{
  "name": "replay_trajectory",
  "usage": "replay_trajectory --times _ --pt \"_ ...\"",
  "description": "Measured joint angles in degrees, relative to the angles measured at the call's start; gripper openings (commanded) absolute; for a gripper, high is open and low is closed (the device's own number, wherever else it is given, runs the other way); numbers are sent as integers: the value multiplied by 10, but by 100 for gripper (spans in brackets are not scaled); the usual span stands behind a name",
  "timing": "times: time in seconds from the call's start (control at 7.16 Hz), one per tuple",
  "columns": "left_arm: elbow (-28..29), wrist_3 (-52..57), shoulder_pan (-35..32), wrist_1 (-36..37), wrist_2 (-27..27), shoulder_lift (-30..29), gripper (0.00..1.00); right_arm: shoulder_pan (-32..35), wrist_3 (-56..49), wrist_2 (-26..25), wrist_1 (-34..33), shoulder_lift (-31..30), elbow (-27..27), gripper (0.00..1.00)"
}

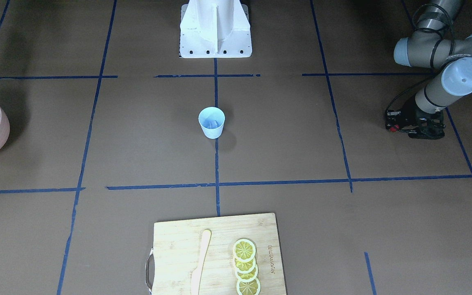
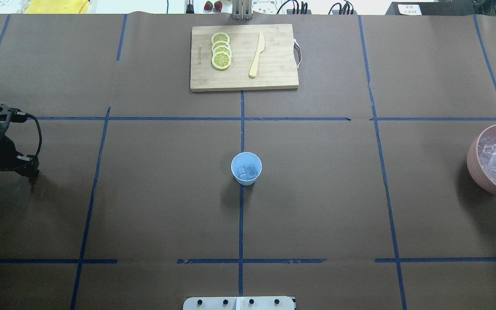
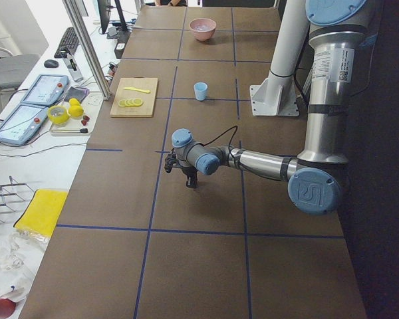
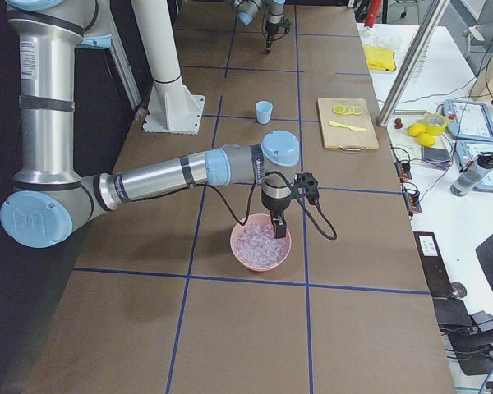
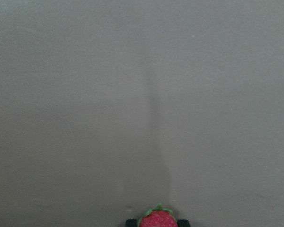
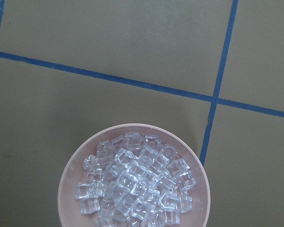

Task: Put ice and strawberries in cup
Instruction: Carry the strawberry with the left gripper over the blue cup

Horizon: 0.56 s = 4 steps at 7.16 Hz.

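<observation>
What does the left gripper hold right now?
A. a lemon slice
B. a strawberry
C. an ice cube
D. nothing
B: in the left wrist view the strawberry, red with a green top, sits between the two dark fingertips of the left gripper at the bottom edge.

Soft, even light from above covers the tabletop [image 2: 317,206], leaving a faint shadow beside the cup [image 2: 246,168] and a darker one by the bowl [image 2: 472,162]. The left wrist view is hazy, the strawberry [image 5: 157,220] cropped at its bottom edge; the ice [image 6: 137,184] looks crisp with small glints.
</observation>
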Motion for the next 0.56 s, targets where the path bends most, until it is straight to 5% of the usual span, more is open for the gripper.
replay_trajectory --times 0.56 --pt "-78 -151 21 7 0 -73 0 0 0 2 2 0 1 100"
